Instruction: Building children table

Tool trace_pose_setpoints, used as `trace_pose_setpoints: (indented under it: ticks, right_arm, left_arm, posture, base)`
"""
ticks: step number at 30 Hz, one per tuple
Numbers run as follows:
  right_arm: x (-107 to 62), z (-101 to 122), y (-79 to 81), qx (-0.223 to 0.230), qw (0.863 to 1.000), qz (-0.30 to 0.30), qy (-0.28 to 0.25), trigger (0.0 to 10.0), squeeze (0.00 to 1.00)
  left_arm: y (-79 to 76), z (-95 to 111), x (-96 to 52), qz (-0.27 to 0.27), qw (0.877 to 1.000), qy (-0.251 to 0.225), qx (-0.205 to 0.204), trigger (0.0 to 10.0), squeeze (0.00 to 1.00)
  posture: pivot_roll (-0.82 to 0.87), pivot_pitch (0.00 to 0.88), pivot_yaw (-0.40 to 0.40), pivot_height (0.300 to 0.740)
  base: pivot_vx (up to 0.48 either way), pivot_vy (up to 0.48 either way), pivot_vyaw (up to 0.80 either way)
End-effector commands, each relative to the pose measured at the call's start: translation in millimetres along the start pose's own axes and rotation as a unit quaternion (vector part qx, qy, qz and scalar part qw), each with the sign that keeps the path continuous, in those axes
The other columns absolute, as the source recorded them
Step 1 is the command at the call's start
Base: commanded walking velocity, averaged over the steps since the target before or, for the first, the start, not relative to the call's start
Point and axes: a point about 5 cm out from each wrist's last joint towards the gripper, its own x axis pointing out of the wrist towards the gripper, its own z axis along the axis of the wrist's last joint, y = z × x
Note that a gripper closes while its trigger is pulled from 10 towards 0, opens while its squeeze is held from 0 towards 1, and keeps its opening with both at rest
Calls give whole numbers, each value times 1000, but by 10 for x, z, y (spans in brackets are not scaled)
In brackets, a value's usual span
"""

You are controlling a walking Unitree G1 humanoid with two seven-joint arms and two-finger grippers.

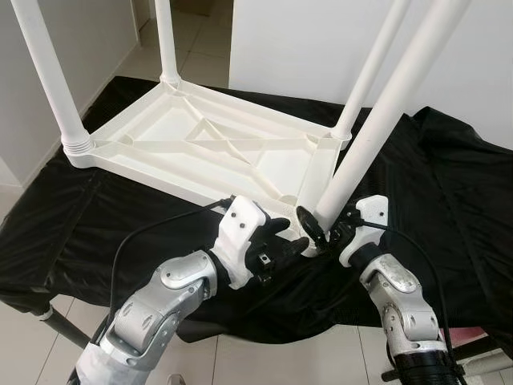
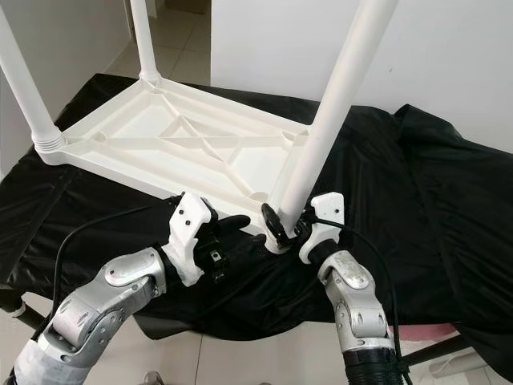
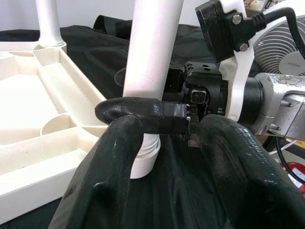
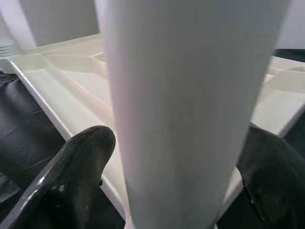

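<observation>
A white plastic children's table [image 1: 200,152] lies upside down on a black cloth. Three white legs stand up from its corners: the left one [image 1: 48,72], the far one [image 1: 166,40] and the right rear one [image 1: 370,72]. A fourth leg [image 1: 377,128] leans to the right, with its lower end at the table's near right corner. Whether it sits in the socket cannot be told. My right gripper [image 1: 314,227] is shut on this leg near its bottom, and its fingers [image 4: 81,162] flank the leg [image 4: 181,119]. My left gripper [image 1: 287,241] is open just left of that leg's lower end.
The black cloth [image 1: 449,184] covers a low work surface whose front edge runs just below my arms. White walls close in behind and to the left. A fan [image 3: 286,43] stands off to the right. Tiled floor [image 1: 24,329] shows below the cloth.
</observation>
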Motion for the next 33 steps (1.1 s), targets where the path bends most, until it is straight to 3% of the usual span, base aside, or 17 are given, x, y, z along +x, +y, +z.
trace_pose_setpoints:
  ticks: [1,2,3,5,6,13,21,22,24,25,33]
  right_arm:
    - [72,-56,1,-14,999,29,13,10000,0]
    - [126,-85,12,-23,998,50,22,8314,0]
    - [157,-100,18,-30,997,68,25,4431,0]
    - [169,-108,24,-35,996,78,28,4431,0]
    - [175,-111,15,-38,996,78,28,0,0]
    - [187,-146,-46,-28,996,83,30,0,0]
    - [179,-177,-3,-19,994,100,28,0,0]
    - [174,-170,2,-20,994,101,26,4275,0]
    - [174,-170,2,-20,994,101,26,4275,0]
    - [175,-161,1,-20,995,100,22,10000,0]
    - [131,-169,134,-3,998,55,6,10000,0]
  left_arm:
    - [-8,-12,23,-17,1000,6,7,10000,0]
    - [-10,-14,31,-21,1000,9,10,10000,0]
    - [-14,-15,34,-23,1000,10,12,10000,0]
    - [-19,-17,34,-25,1000,11,13,10000,0]
    - [-23,-21,30,-25,1000,12,14,10000,0]
    - [-24,-31,53,-23,1000,12,14,10000,0]
    - [6,-20,74,-21,1000,9,19,10000,0]
    - [15,-22,77,-21,1000,9,20,10000,0]
    - [15,-22,77,-21,1000,9,20,10000,0]
    - [24,-24,78,-20,1000,9,20,10000,0]
    - [58,-48,112,-16,1000,6,21,10000,0]
  posture:
    - [3,38,-61,740]
    - [7,38,-58,740]
    - [7,38,-58,740]
    - [8,37,-58,740]
    - [9,36,-60,740]
    - [12,27,-65,740]
    - [10,14,-69,740]
    - [9,13,-70,740]
    - [9,13,-70,740]
    - [6,10,-73,740]
    - [-3,0,-83,740]
  base:
    - [0,0,0]
    - [0,0,0]
    - [0,0,0]
    - [0,0,0]
    - [0,0,0]
    - [0,0,0]
    - [0,0,0]
    - [0,0,0]
    - [0,0,0]
    - [0,0,0]
    - [0,0,0]
